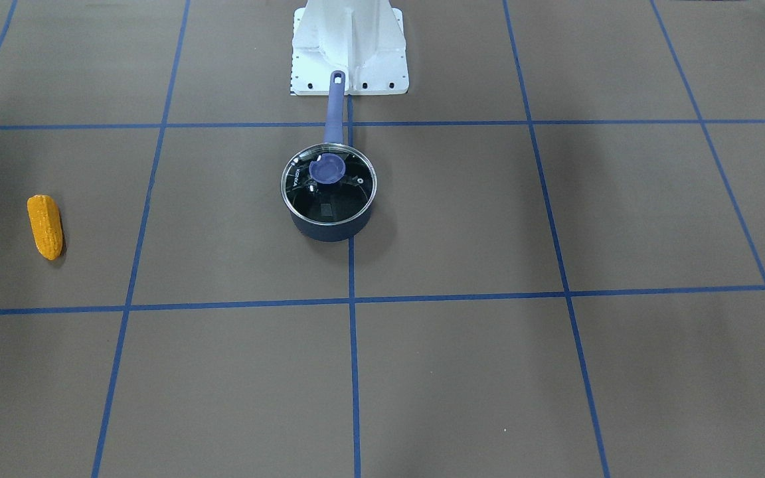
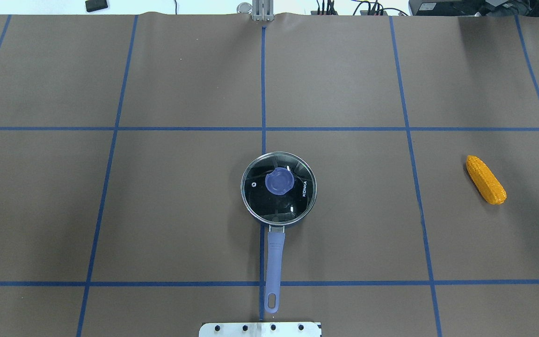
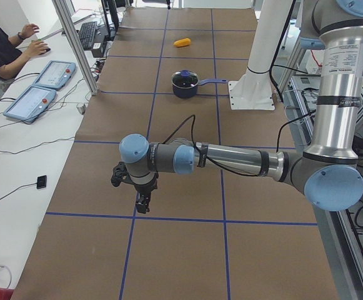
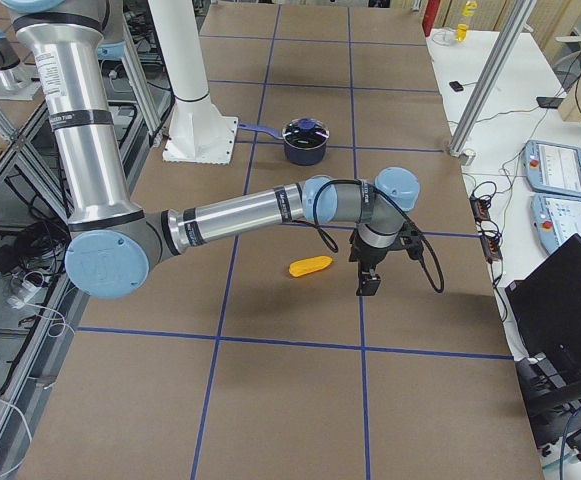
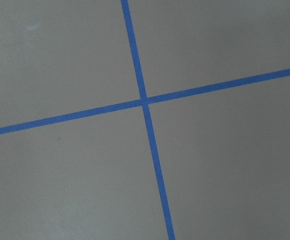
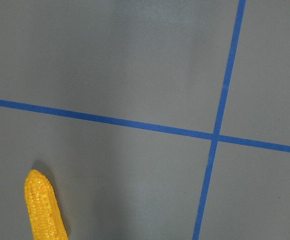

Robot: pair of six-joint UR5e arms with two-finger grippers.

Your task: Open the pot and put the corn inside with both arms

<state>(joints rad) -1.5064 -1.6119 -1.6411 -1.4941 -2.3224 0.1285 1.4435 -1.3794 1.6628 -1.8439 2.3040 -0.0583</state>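
Exterior left and exterior right views alone show the two grippers: left point(image 3: 142, 204), right point(image 4: 368, 286), both over the table point(image 2: 157, 220), holding nothing; finger opening cannot be told. One corn point(image 2: 485, 186) lies near the right gripper, well apart from the one lidded pot point(image 1: 329, 232) at centre.

Lidded pot point(image 2: 279, 187) stands mid-table, open mat point(image 2: 180, 210) on three sides; its handle point(image 2: 274, 267) reaches toward the near pedestal point(image 2: 260, 329); corn point(image 2: 485, 179) lies well right.

Your brown table point(image 2: 180, 210) with blue tape grid point(image 2: 263, 93): lidded pot point(image 2: 274, 262) mid-table, corn point(image 2: 485, 179) far off on the robot's right.
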